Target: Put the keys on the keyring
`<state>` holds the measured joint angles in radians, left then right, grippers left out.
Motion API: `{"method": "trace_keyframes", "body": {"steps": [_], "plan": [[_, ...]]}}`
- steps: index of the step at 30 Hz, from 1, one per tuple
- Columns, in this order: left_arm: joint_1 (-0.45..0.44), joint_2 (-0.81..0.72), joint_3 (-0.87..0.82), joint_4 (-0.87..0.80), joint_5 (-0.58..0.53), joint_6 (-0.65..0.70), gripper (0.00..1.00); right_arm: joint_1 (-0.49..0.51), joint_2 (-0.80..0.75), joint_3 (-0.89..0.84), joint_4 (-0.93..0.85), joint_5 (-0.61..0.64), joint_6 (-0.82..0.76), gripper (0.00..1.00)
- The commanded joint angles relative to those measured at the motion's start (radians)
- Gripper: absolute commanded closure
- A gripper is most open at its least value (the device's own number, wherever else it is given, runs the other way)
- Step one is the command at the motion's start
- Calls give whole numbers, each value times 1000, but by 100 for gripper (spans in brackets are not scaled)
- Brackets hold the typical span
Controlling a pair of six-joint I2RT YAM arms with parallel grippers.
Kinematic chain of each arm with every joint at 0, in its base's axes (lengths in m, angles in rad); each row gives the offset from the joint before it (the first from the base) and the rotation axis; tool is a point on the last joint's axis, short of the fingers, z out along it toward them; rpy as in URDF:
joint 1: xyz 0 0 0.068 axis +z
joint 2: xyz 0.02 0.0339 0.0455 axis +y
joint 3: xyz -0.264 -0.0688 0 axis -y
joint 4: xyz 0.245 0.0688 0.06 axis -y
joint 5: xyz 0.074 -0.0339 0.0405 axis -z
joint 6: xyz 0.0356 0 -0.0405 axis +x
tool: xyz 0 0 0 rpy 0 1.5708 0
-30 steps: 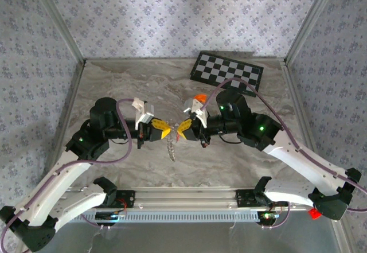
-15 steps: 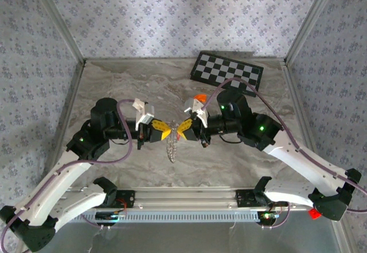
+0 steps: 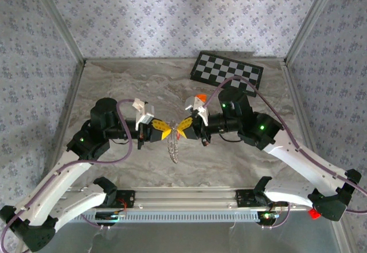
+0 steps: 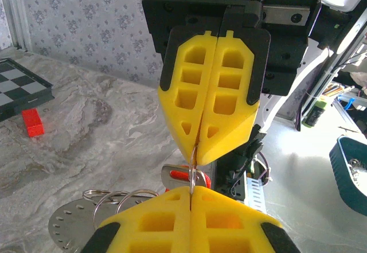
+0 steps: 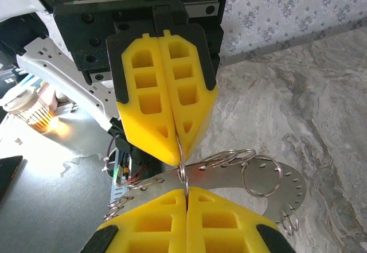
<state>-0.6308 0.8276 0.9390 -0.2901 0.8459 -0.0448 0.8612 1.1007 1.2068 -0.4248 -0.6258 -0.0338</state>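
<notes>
Fingers of the left gripper (image 3: 165, 129) and right gripper (image 3: 180, 128) meet tip to tip in the top view, keyring (image 3: 173, 147) dangling between. Left wrist view: both pairs clamped on its wire, red key (image 4: 188, 176) just behind. Right wrist view: same pinch

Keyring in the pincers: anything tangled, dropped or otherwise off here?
Nothing stands out. The left pincer and right pincer meet tip to tip, both shut on the keyring, which dangles below them in one bunch. I see no spill or damage.
</notes>
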Motion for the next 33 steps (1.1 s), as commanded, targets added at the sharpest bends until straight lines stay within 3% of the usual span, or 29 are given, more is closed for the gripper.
{"method": "trace_keyframes", "body": {"steps": [1, 33], "plan": [[-5, -3, 7, 46, 24, 16, 100, -7, -5, -6, 20, -35, 20, 100], [-5, -8, -2, 46, 21, 23, 100, -17, -16, -6, -8, -21, 31, 100]]}}
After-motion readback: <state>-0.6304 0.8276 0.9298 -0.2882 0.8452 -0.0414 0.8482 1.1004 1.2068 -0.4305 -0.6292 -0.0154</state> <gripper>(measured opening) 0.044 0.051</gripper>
